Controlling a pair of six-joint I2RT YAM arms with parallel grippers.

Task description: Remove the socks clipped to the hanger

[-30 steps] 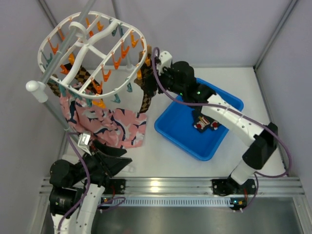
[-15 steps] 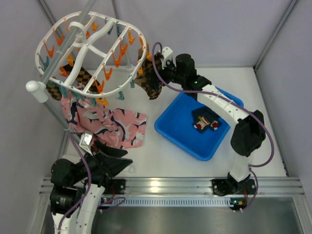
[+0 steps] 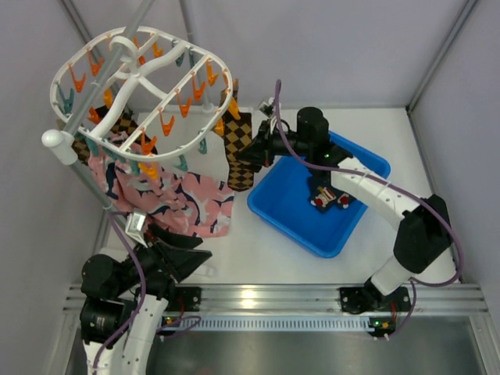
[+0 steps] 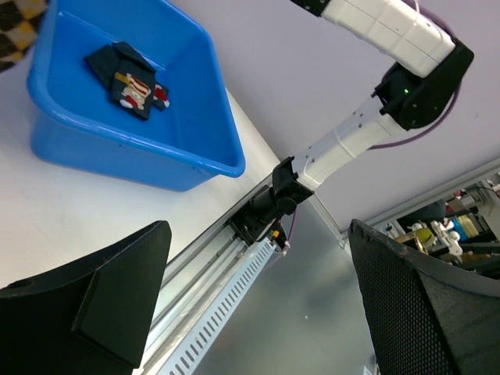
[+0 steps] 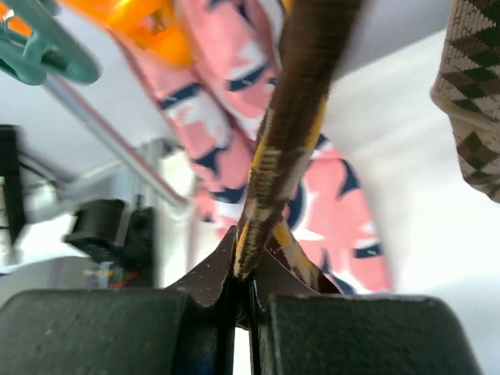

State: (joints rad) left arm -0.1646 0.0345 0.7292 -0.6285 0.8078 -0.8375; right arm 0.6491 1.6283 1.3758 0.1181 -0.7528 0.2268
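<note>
Sock (image 3: 328, 194), dark navy, lies alone in the blue bin (image 3: 281, 209)

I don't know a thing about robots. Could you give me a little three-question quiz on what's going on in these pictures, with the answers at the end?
1. Pick one: what is the right gripper pinching?
A) a pink sock
B) the brown checkered sock
C) an orange clip

2. True or false: nothing lies in the blue bin.

3. Fill in the blank: the left gripper is ___ (open or shut), with nothing between its fingers.

Key
1. B. The wrist view shows the fingers closed on the checkered fabric.
2. False. A dark fabric item with red and white marks lies in it.
3. Open.
</note>
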